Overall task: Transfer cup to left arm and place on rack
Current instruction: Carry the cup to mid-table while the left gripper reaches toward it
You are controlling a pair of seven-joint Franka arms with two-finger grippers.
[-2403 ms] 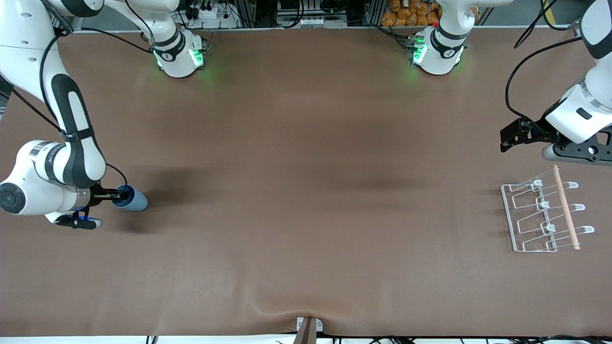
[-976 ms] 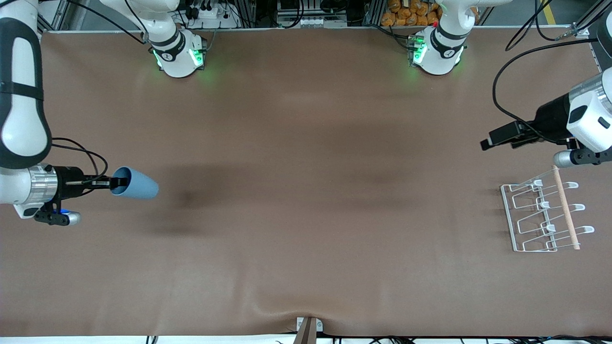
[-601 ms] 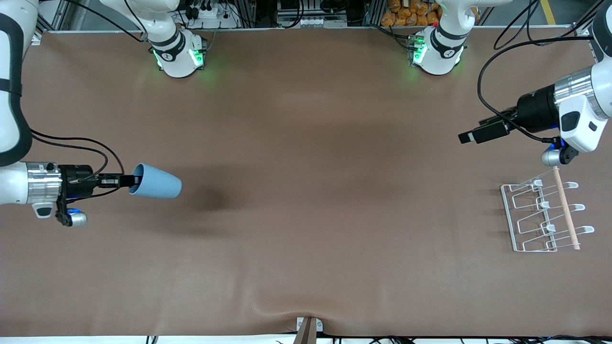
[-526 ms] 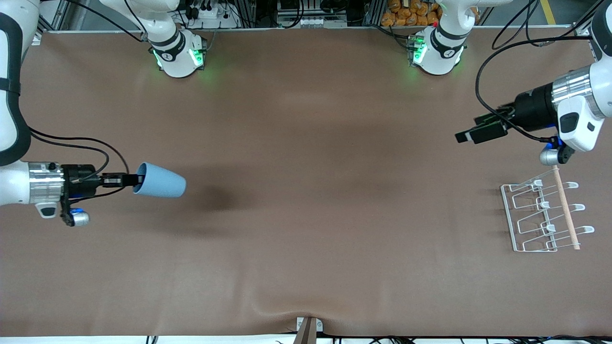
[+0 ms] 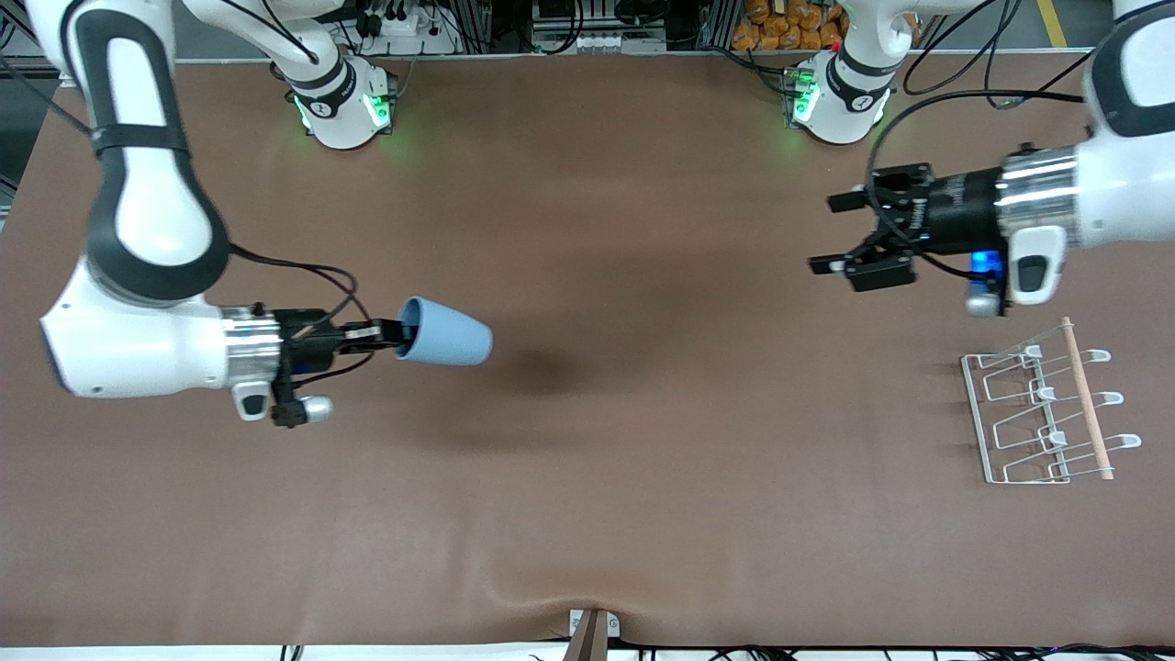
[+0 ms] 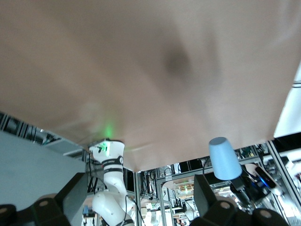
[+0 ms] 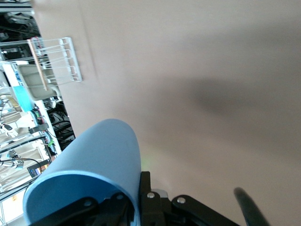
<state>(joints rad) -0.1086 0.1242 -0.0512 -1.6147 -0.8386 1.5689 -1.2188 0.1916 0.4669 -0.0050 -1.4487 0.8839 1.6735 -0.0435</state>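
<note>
— Where is the cup [image 5: 445, 334] sitting at the moment?

— It is not sitting anywhere. The right gripper [image 5: 384, 334] is carrying it in the air over the table [image 5: 587, 514], lying on its side, base pointing toward the left arm's end of the table. The fingers are pinching its rim, one inside the mouth and one outside, clamped tight on the wall. It is well apart from the rack [image 5: 1046, 408], over the part of the table toward the right arm's end.

— And what is the left gripper [image 5: 840, 234] doing?

— It is hanging over the table near the rack, on the side of the rack toward the bases, with its fingers spread wide and holding nothing. They are pointing toward the cup. In the left wrist view the cup [image 6: 224, 158] is showing small and well off just above the right-hand finger.

— Is the rack carrying anything?

— It is lying bare on the table toward the left arm's end, its wooden dowel [image 5: 1087, 397] running along one side. The right wrist view is showing the rack [image 7: 55, 59] well away from the cup [image 7: 94, 165].
</note>
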